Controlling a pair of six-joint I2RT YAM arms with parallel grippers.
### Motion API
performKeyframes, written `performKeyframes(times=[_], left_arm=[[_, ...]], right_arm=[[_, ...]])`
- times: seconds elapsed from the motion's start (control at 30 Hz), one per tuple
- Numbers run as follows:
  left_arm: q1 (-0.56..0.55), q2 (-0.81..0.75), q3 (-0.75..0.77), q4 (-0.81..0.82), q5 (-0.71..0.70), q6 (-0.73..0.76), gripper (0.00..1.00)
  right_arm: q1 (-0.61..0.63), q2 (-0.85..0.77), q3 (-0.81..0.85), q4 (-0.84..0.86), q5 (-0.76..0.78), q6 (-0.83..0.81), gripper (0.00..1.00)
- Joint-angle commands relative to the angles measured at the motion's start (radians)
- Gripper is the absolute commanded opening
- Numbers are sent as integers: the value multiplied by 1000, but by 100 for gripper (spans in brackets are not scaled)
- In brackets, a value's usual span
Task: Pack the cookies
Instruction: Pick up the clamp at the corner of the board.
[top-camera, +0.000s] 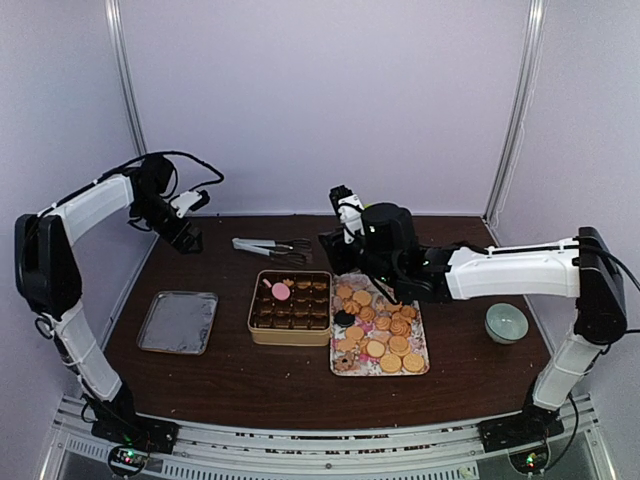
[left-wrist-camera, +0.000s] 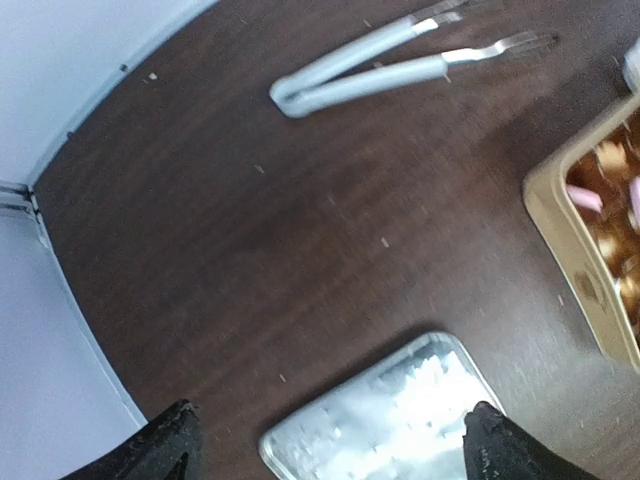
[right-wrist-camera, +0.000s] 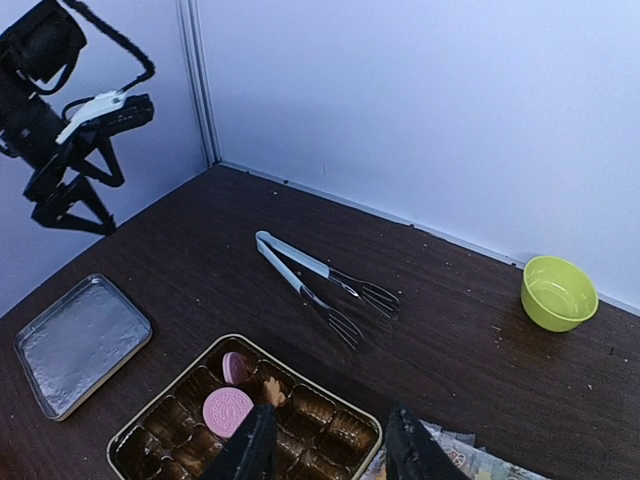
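Item 1, nearest you: the cookies (top-camera: 380, 328), heaped on a patterned sheet (right-wrist-camera: 465, 455) right of centre. Nearly all are unpacked. Pick a lone one at the heap's edge, drop straight down on it, and close gently across its rim so its neighbours stay put.

Item 2: tin (top-camera: 251, 312) of brown paper cups (right-wrist-camera: 300, 410), just left of the sheet. Two pink cookies (right-wrist-camera: 228, 410) lie in cups near its far side. Fill the empty cups one apiece.

Item 3: right gripper (right-wrist-camera: 330, 420), hovering above the tin's far right corner. Its jaws are part-way apart, with nothing seen between them and touching nothing.

Item 4: tongs (top-camera: 270, 245), on the table beyond the tin, untouched.

Item 5, farthest: left gripper (top-camera: 186, 238), raised at the back left, jaws spread wide and empty.
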Motion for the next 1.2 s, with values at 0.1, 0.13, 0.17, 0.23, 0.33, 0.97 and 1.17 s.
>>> performKeyframes(times=[0.1, 0.13, 0.17, 0.23, 0.33, 0.97, 1.17], left_arm=[[-18, 347, 450, 44, 11, -101, 94], [-31, 393, 510, 34, 3, -75, 94], [-43, 439, 566, 19, -2, -50, 94], [-64, 525, 687, -9, 6, 1, 94], [-95, 635, 800, -13, 6, 46, 92], [-210, 828, 885, 93, -269, 138, 90], [-226, 846, 879, 89, -328, 179, 87]], right_arm=[[21, -139, -97, -28, 91, 25, 39], [24, -147, -105, -34, 95, 30, 39], [29, -155, -110, -41, 100, 36, 39], [40, -162, -112, -56, 107, 45, 39], [55, -167, -99, -82, 115, 52, 40], [95, -171, -72, -133, 102, 83, 40], [95, -183, -80, -138, 93, 85, 40]])
